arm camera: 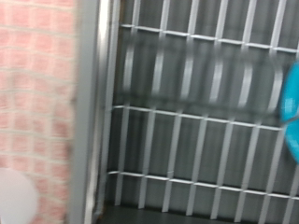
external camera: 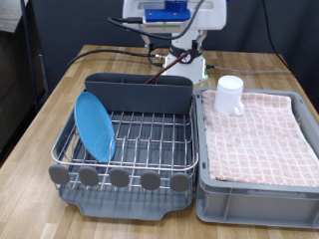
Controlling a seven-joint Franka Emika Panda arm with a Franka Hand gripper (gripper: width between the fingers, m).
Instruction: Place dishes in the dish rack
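Light-blue plate (external camera: 95,124) stands in the wire dish rack (external camera: 150,134); end effector in view, fully open.

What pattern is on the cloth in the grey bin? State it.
Pink-and-white checkered cloth, clearest in the exterior view.

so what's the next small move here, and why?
Probably move toward the white mug. The blue plate already stands on edge in the wire dish rack, while the mug sits on the pink checkered cloth in the grey bin. The gripper itself is visible only in the exterior view; the wrist view looks down on rack wires, with the mug at the frame's corner. No spoon is visible.
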